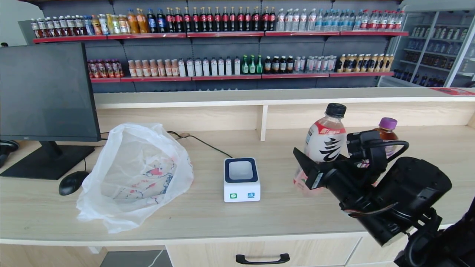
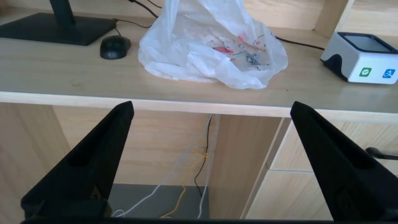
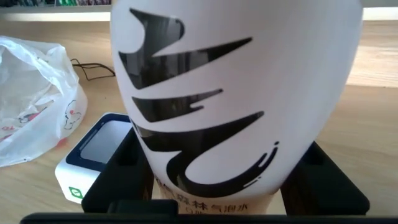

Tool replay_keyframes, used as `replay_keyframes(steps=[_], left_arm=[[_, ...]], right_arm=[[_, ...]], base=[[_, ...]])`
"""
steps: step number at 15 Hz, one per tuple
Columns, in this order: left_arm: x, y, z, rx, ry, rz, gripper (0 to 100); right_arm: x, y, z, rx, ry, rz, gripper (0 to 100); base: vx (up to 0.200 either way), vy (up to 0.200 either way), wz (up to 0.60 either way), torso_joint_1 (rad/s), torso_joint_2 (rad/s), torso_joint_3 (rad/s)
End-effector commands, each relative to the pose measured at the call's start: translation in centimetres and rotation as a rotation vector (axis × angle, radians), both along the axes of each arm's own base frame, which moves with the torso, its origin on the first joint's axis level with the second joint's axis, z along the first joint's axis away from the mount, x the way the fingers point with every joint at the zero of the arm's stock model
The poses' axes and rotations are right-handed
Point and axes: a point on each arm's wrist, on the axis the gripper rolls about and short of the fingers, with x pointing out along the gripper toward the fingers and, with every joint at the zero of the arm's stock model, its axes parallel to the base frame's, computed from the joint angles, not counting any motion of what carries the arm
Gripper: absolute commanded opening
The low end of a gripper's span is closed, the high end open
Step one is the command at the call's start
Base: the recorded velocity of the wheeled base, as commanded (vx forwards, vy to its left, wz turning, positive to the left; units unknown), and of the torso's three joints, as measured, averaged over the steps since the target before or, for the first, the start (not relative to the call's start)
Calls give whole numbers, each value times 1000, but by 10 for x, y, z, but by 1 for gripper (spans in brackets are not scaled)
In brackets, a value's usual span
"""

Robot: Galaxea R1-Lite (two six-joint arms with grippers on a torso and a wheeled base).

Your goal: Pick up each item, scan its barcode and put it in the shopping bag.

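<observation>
Snugly, right jaws clasping labelled bottle (image 1: 326,138)

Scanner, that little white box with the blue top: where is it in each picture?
Head view: scanner mid-counter, between the plastic bag and the bottle.
Left wrist view: scanner on the counter, beside the plastic bag.
Right wrist view: scanner past the bottle, near the plastic bag.
Shared landmark: the plastic bag.

A pale wooden counter (image 1: 207,218) runs across the shop, with a raised ledge (image 1: 259,97) at its back and a drawer (image 1: 262,247) below its front edge. A dark monitor (image 1: 44,92) and black mouse (image 1: 72,183) sit at its left end. Behind, red-edged shelves (image 1: 222,34) carry rows of drink bottles (image 1: 207,66), beside a glass-door cooler (image 1: 430,48) at the right.
</observation>
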Motion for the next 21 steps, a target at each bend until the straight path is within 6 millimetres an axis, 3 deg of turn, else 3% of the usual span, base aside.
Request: replay_keyframes(steps=[1, 4, 9, 13, 18, 21], left_arm=[[0, 0, 0, -1, -1, -1, 100], [0, 0, 0, -1, -1, 1, 100], [0, 0, 0, 1, -1, 1, 100], [0, 0, 0, 1, -1, 1, 100], [0, 0, 0, -1, -1, 1, 100], [0, 0, 0, -1, -1, 1, 100]], right_arm=[[-20, -10, 11, 16, -19, 11, 0], [-41, -23, 18, 26, -31, 17, 0], [-59, -24, 24, 41, -46, 61, 0], [-74, -12, 25, 46, -50, 156, 0], [-88, -10, 23, 27, -48, 319, 0], [-94, -6, 25, 101, -18, 395, 0]], base=[[0, 0, 0, 0, 0, 0], [0, 0, 0, 0, 0, 0], [0, 0, 0, 0, 0, 0], [0, 0, 0, 0, 0, 0], [0, 0, 0, 0, 0, 0], [0, 0, 0, 0, 0, 0]])
